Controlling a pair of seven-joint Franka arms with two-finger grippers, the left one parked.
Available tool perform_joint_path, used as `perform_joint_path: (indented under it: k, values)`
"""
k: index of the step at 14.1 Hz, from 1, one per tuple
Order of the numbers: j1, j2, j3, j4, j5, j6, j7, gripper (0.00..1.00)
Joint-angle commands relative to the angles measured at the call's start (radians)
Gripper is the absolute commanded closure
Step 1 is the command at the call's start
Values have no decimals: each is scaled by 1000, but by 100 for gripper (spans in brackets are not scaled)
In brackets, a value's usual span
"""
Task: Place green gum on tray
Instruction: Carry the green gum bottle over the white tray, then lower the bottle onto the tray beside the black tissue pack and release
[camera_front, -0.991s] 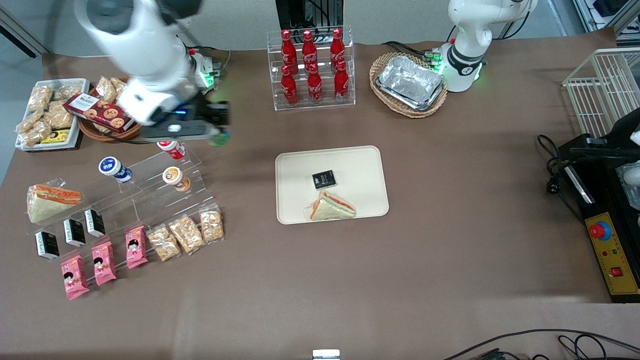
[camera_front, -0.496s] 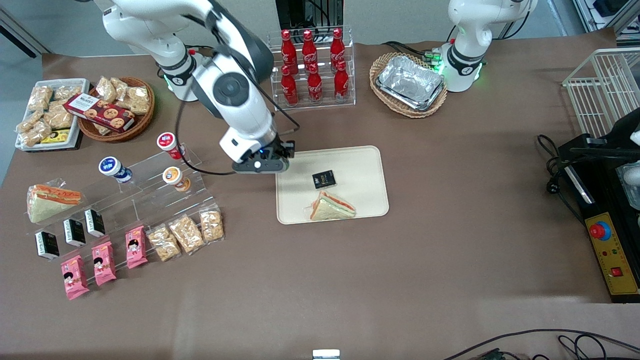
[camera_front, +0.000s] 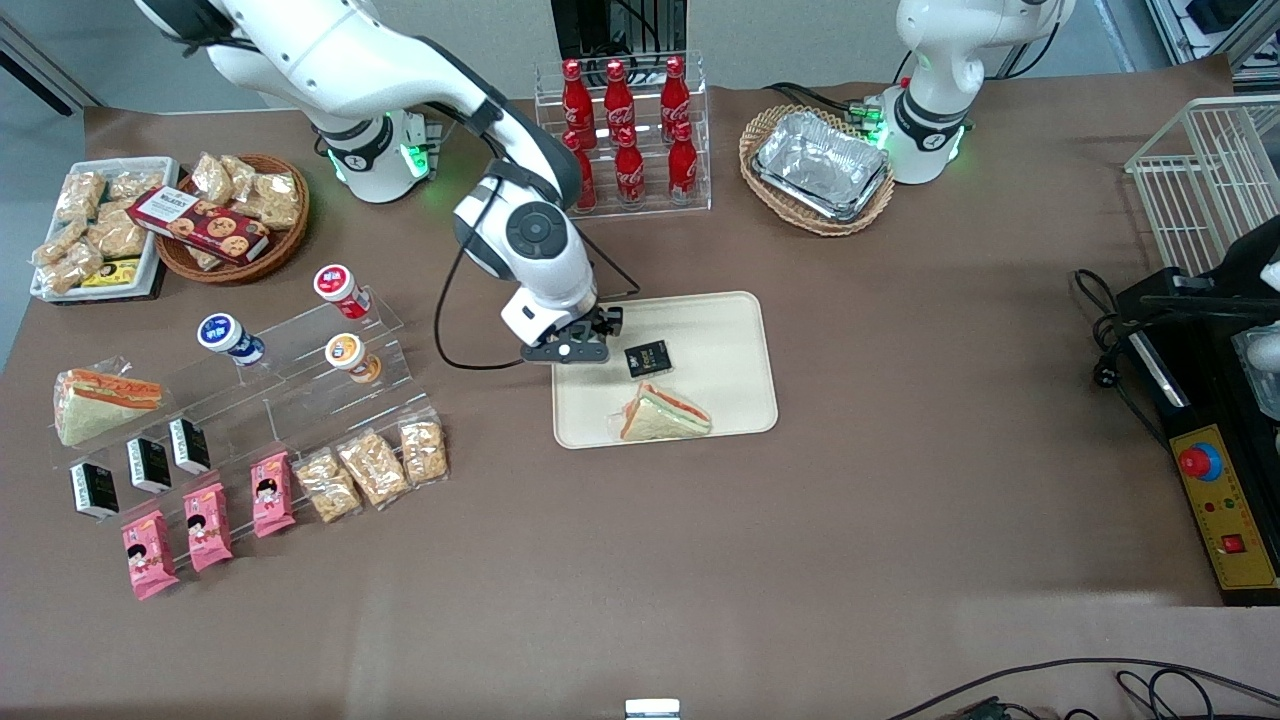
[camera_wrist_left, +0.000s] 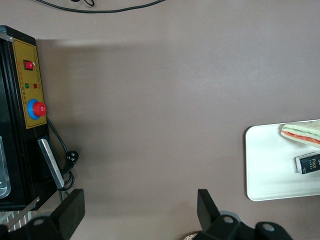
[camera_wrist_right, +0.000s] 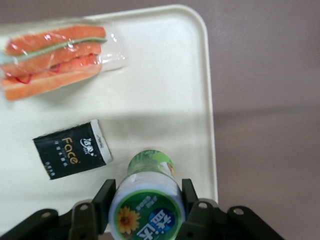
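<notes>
Gripper (camera_front: 583, 345) moved over cream tray (camera_wrist_right: 165, 95) edge; fingers (camera_wrist_right: 104, 197) clamp cylindrical green gum (camera_wrist_right: 148, 199).

Wrapped sandwich (camera_front: 664, 414) and black packet (camera_front: 648, 359) side by side, cola bottles (camera_front: 622, 135) farther off.

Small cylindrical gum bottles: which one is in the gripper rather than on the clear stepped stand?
The green-bodied gum bottle, clamped in the right gripper above the cream-beige tray.
</notes>
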Motion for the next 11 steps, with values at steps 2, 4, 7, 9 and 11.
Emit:
perform_joint_path:
  k: [2, 4, 7, 9, 11]
  values:
    - [15, 61, -2, 9, -115, 57, 111, 100]
    - [17, 64, -3, -10, -125, 99, 118, 100]
    - [14, 66, -5, -11, -125, 107, 118, 0]
    - [11, 55, -5, -11, -126, 103, 119, 0]
    - [5, 0, -3, -13, -126, 63, 116, 0]
